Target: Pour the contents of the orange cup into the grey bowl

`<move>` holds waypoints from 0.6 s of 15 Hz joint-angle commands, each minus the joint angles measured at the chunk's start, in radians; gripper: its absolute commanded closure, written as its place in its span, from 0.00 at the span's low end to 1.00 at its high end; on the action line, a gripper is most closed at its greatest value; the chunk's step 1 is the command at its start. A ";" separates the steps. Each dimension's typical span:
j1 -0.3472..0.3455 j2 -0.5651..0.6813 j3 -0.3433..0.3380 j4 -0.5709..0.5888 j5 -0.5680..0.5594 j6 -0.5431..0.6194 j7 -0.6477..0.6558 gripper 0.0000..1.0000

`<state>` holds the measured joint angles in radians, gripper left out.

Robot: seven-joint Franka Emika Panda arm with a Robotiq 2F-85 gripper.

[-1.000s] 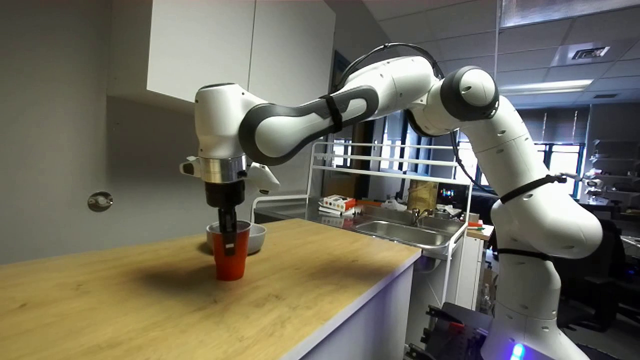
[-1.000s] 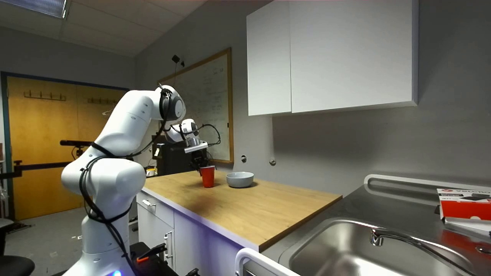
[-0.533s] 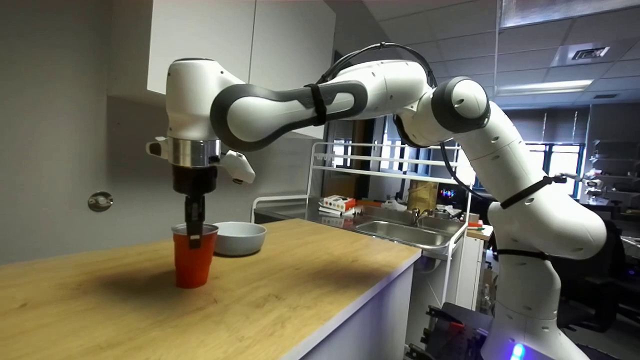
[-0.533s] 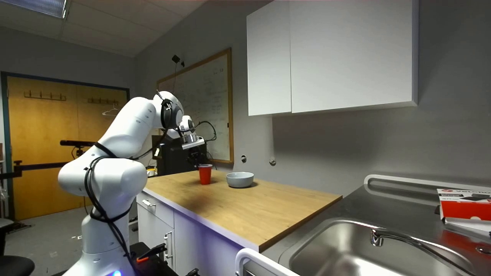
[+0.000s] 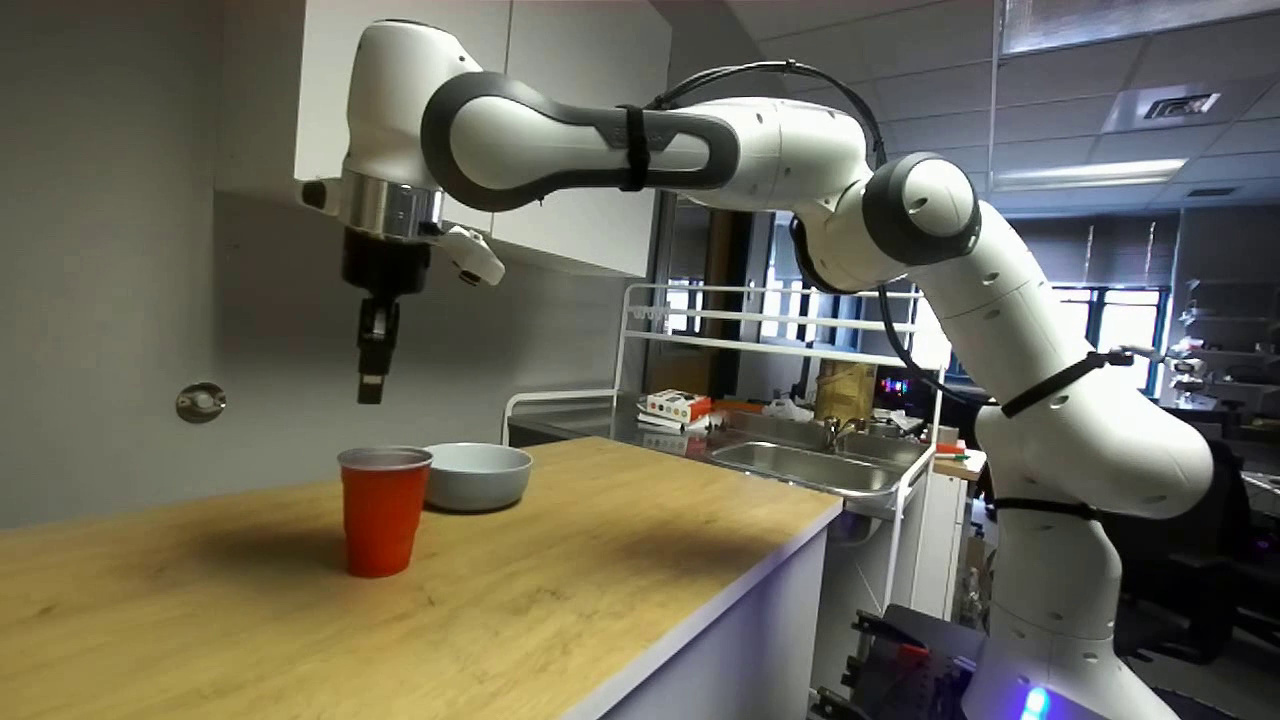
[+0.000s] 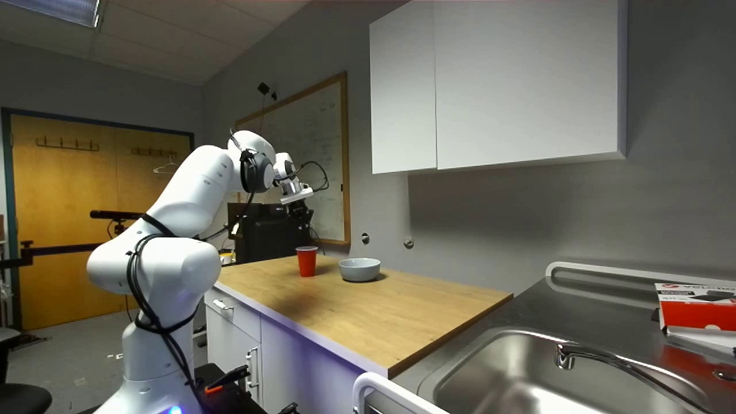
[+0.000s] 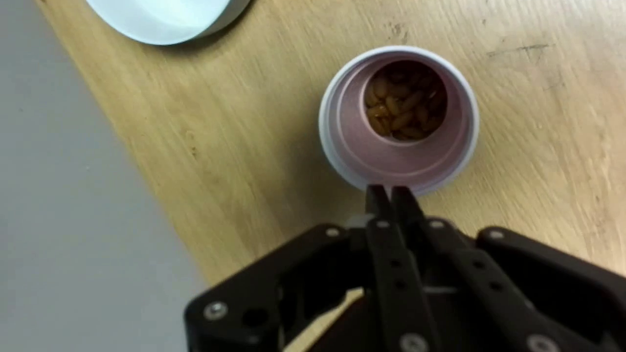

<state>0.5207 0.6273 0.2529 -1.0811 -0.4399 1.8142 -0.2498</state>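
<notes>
A grey wall (image 6: 471, 230) rose at the back, and along it ran the desk (image 5: 600, 590) with its wooden top. The white arm (image 5: 590, 150) reached over the desk, its end pointing down. A white cupboard (image 6: 517, 86) hung on the wall, and a steel sink (image 6: 506, 368) lay beside the desk's end. The gripper (image 7: 389, 189) hung well above the desk, clenched on nothing, its fingers (image 7: 377, 201) side by side and their tips nearly touching. The grey bowl (image 5: 478, 488) sat upright on the desk, near the wall. The orange cup (image 5: 380, 520) stood upright beneath the gripper, apart from it and near the bowl; the wrist view showed wood between cup and bowl. Inside the cup, at the bottom, lay small brown pieces (image 7: 406, 102) shaped like almonds.
</notes>
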 commanded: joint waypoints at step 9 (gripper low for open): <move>-0.066 0.022 0.012 0.017 0.131 -0.162 -0.002 0.13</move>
<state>0.4570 0.6408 0.2527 -1.0661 -0.3436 1.6892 -0.2612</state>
